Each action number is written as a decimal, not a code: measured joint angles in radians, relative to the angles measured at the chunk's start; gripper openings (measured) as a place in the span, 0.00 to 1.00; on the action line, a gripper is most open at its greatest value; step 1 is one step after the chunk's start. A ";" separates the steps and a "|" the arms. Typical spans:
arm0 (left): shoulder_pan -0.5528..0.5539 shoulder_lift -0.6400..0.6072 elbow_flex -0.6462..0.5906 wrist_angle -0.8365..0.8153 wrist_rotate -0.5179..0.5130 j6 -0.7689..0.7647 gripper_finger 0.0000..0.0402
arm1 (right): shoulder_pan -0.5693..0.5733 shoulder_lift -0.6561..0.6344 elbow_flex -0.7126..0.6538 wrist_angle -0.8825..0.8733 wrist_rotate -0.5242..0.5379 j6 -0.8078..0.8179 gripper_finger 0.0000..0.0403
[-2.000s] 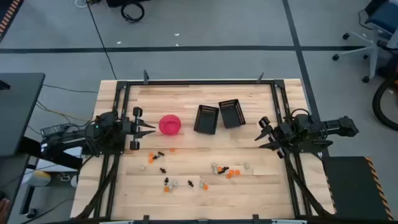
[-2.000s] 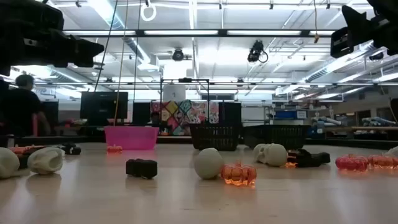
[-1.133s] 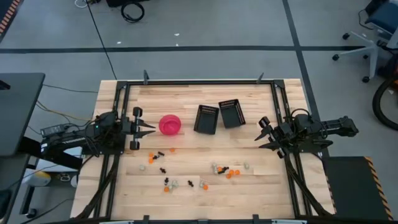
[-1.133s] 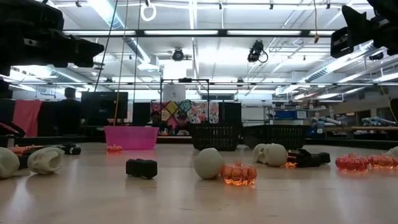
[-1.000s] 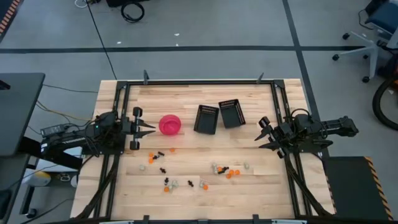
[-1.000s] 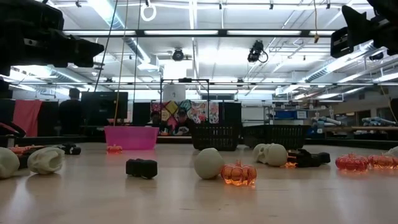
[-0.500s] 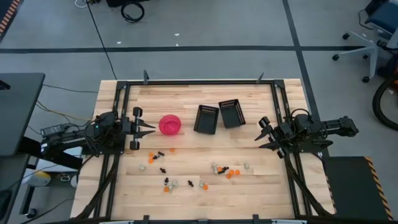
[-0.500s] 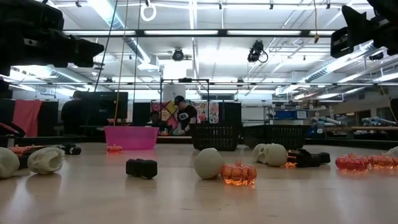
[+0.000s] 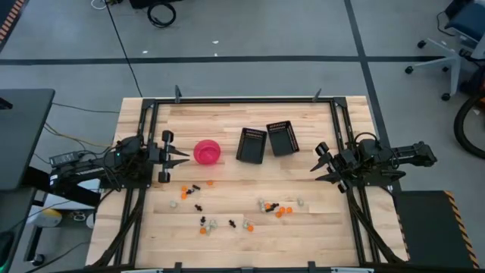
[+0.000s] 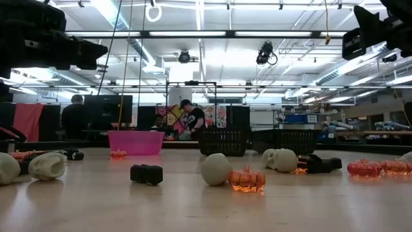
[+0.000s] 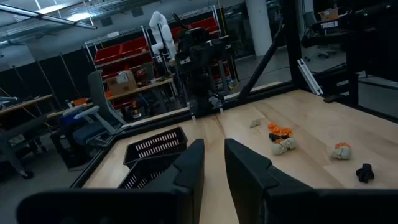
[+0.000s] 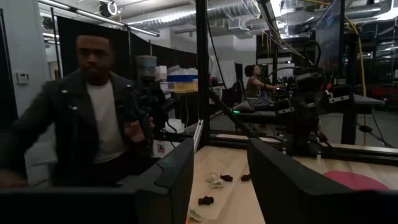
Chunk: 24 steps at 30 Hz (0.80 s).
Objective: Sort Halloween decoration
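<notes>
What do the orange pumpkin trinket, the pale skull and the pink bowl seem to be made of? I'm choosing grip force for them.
The ribbed orange pumpkin trinket looks like clear, glossy plastic: light glows through it. The pale white-grey skull trinket looks matte and opaque, probably plastic or foam; which one is unclear. The pink round bowl looks like thin translucent plastic, evenly lit through its wall.

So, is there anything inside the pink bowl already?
From above, the pink bowl looks empty: only its pink inside shows. From table height its wall hides the bottom, so a tiny trinket there cannot be excluded.
</notes>
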 joint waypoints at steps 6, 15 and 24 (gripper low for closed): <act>-0.004 0.000 0.000 0.037 0.000 -0.172 0.18 | 0.000 0.000 0.000 0.000 0.000 0.000 0.39; -0.005 0.000 0.000 0.103 0.001 -0.544 0.18 | -0.001 0.000 0.000 0.075 0.179 -0.130 0.39; -0.005 0.000 0.000 0.106 0.000 -0.642 0.18 | -0.002 0.000 0.000 0.323 0.354 -0.145 0.39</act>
